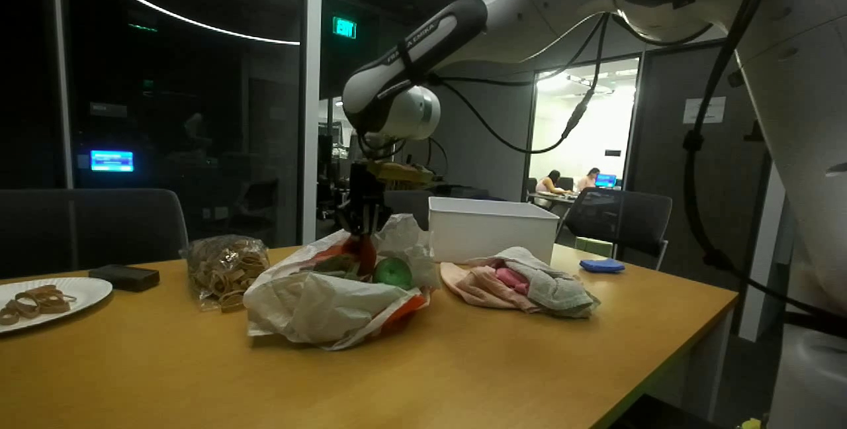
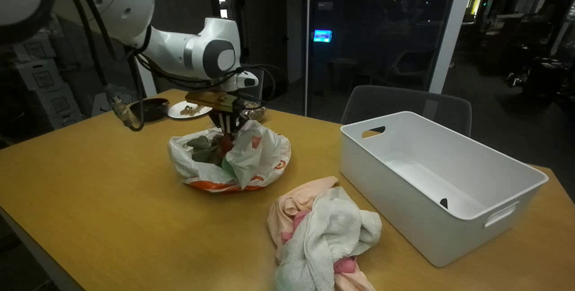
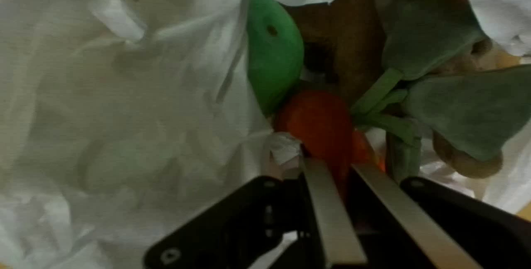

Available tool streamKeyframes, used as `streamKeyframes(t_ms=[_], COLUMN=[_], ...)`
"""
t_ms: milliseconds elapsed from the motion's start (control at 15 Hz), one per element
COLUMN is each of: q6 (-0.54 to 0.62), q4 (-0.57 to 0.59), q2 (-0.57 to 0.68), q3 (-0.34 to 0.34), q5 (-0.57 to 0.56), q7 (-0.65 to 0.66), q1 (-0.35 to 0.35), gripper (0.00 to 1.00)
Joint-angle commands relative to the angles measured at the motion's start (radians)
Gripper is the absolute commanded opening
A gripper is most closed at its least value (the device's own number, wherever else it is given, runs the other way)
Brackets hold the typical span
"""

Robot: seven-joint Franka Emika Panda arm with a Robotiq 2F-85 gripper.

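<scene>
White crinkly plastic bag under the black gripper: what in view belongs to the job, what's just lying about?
Likely the job:
black gripper, shut
rounded red object between its jaws
white crinkly plastic bag around it
white rectangular plastic bin

Seemingly lying about:
grey and peach cloth heap
white round paper plate
clear plastic bag of tan bands
flat blue object

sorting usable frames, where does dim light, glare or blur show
Wrist view: dim and soft, the white bag dulled, the fingers blurry; in an exterior view, the lit doorway washed out; in both exterior views, darkness behind a better-lit table.
</scene>
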Motion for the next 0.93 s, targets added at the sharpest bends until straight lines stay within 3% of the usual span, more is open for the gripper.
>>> streamKeyframes(t_ms=[0, 533, 867], q6=[-0.093, -0.486, -0.492], q4=[-0.017, -0.062, -0.155], q2=[-0.130, -0.334, -0.395], q3=[0.006, -0.066, -0.129], q5=[0.100, 0.115, 0.033], q7=[-0.019, 0.114, 0.259], q1=[-0.023, -0.055, -0.104], gripper=[0.10, 0.12, 0.11])
